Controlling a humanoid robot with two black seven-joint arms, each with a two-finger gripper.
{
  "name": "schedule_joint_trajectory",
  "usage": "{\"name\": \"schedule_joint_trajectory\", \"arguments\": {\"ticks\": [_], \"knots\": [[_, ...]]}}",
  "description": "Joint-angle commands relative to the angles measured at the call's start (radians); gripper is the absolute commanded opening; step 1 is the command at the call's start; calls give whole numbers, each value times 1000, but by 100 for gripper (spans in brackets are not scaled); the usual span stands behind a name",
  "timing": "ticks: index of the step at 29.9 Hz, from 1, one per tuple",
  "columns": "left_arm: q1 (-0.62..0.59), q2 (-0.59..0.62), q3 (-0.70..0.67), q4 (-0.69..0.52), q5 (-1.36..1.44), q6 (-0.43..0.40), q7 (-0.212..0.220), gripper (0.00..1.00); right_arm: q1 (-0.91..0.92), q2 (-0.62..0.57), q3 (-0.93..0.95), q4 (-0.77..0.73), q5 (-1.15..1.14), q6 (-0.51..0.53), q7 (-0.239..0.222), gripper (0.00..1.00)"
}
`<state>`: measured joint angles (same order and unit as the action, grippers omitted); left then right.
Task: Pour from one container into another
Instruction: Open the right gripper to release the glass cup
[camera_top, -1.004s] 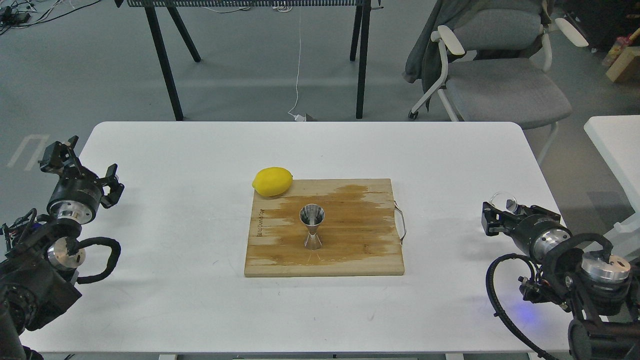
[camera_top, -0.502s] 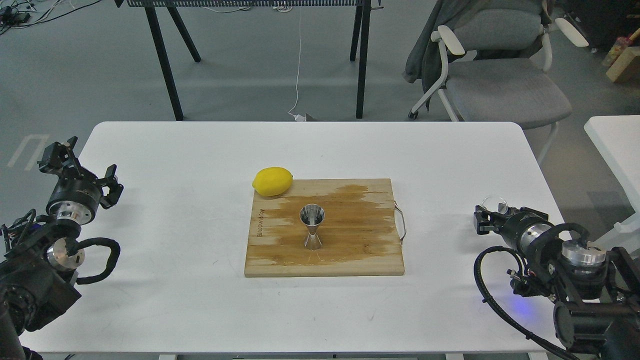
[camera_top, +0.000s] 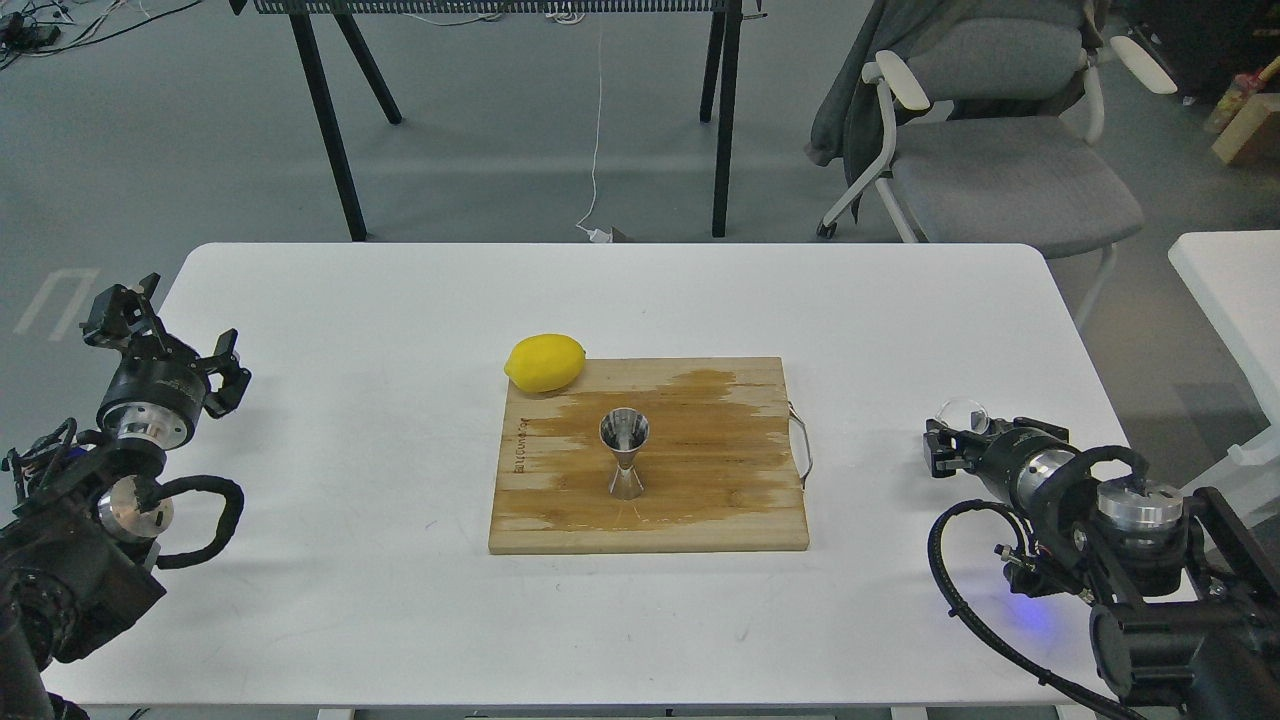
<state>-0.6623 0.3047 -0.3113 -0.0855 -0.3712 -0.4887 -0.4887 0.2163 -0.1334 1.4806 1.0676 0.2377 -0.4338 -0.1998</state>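
The steel jigger stands upright near the middle of the wooden cutting board. Its open top cone faces up. Over the table's right side, my right gripper is shut on the small clear cup, whose round rim shows just above the fingers. The cup is well to the right of the board and the jigger. At the table's left edge my left gripper is open and holds nothing.
A yellow lemon lies at the board's far left corner. The board has a dark wet stain and a metal handle on its right side. A grey chair and black table legs stand beyond the white table.
My right gripper has moved left and slightly nearer, toward the board, carrying the clear cup with it. The left arm has barely shifted.
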Motion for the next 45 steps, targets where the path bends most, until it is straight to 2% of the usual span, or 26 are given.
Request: {"name": "schedule_joint_trajectory", "arguments": {"ticks": [1, 14, 21, 27, 29, 34, 45], "knots": [[0, -1, 0, 0, 0, 0, 0, 100, 0, 0, -2, 0, 0, 0, -1, 35], [1, -6, 0, 0, 0, 0, 0, 100, -3, 0, -3, 6, 0, -14, -4, 52], [1, -6, 1, 0, 0, 0, 0, 100, -9, 0, -3, 11, 2, -14, -4, 66], [1, -6, 0, 1, 0, 0, 0, 100, -14, 0, -3, 14, 3, -14, -4, 88], [1, -6, 0, 0, 0, 0, 0, 100, -14, 0, -3, 14, 3, -14, -4, 93], [1, -6, 0, 0, 0, 0, 0, 100, -15, 0, -3, 23, 5, -14, -4, 97], [1, 5, 3, 0, 2, 0, 0, 100, -29, -25, 1, 140, 5, -17, -12, 97]]}}
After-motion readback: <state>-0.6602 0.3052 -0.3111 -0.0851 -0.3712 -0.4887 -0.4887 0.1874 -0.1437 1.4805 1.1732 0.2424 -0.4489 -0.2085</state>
